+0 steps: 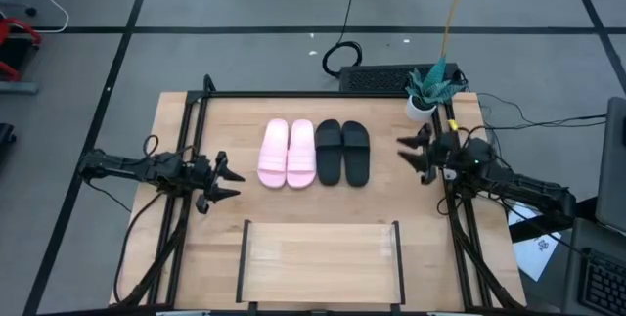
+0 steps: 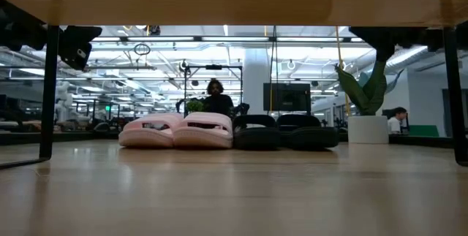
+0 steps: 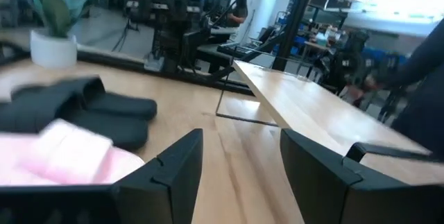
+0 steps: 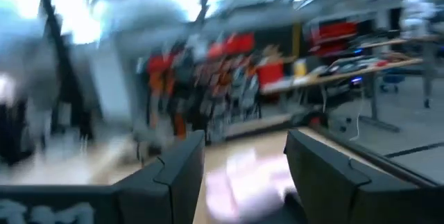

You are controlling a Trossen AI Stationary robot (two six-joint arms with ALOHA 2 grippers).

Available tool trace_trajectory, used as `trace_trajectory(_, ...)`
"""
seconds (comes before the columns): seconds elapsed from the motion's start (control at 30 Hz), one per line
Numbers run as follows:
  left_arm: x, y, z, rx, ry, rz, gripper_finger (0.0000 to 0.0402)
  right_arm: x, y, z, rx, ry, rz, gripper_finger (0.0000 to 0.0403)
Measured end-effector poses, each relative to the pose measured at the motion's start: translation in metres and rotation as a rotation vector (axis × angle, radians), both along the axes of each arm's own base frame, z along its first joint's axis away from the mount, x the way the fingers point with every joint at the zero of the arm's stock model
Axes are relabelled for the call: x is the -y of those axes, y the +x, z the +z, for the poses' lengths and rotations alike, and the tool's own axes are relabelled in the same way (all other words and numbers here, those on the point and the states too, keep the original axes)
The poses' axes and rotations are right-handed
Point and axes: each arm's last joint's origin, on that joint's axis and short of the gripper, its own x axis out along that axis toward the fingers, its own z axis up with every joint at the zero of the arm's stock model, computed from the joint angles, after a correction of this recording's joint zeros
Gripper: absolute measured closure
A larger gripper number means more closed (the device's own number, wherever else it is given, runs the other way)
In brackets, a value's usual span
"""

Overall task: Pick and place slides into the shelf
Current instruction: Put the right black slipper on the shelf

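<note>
**Four slides in a row, both claws apart and empty**

In the high view the pink pair [image 1: 287, 154] and black pair [image 1: 342, 152] lie side by side at the centre of the bench [image 1: 176, 257]. The shelf [image 1: 319, 252] sits below them, toward the bottom edge, bare. The left claw [image 1: 227, 180] hovers at centre-left, fingers spread. The right claw [image 1: 409, 153] hovers at centre-right, fingers spread, beside a potted plant [image 1: 426, 89].

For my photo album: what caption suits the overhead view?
Two open robot grippers, left and right, flank pink slides and black slides above an empty shelf.
</note>
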Motion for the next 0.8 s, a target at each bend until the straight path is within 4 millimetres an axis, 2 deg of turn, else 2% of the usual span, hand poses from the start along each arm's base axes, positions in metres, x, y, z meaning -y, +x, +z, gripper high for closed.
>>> trace_trajectory(0.1, 0.0, 0.0, 0.003, 0.055, 0.115, -0.006, 0.0206, 0.002, -0.004, 0.01, 0.166, 0.225, -0.039, 0.0211)
trace_trajectory(0.23, 0.0, 0.0, 0.006, 0.116, 0.269, 0.029, 0.0206, 0.004, -0.007, 0.016, 0.301, 0.392, -0.069, 0.0211)
trace_trajectory(0.5, -0.003, 0.0, 0.007, 0.128, 0.311, 0.119, 0.0206, 0.004, -0.007, 0.015, 0.349, 0.566, -0.005, 0.0211)
trace_trajectory(0.6, -0.003, 0.0, 0.009, 0.136, 0.292, 0.134, 0.0206, 0.004, -0.008, 0.018, 0.38, 0.585, 0.014, 0.0211)
trace_trajectory(0.8, -0.004, -0.003, 0.023, 0.252, 0.084, 0.133, 0.0206, 0.004, -0.008, 0.027, 0.467, 0.601, 0.074, 0.0211)
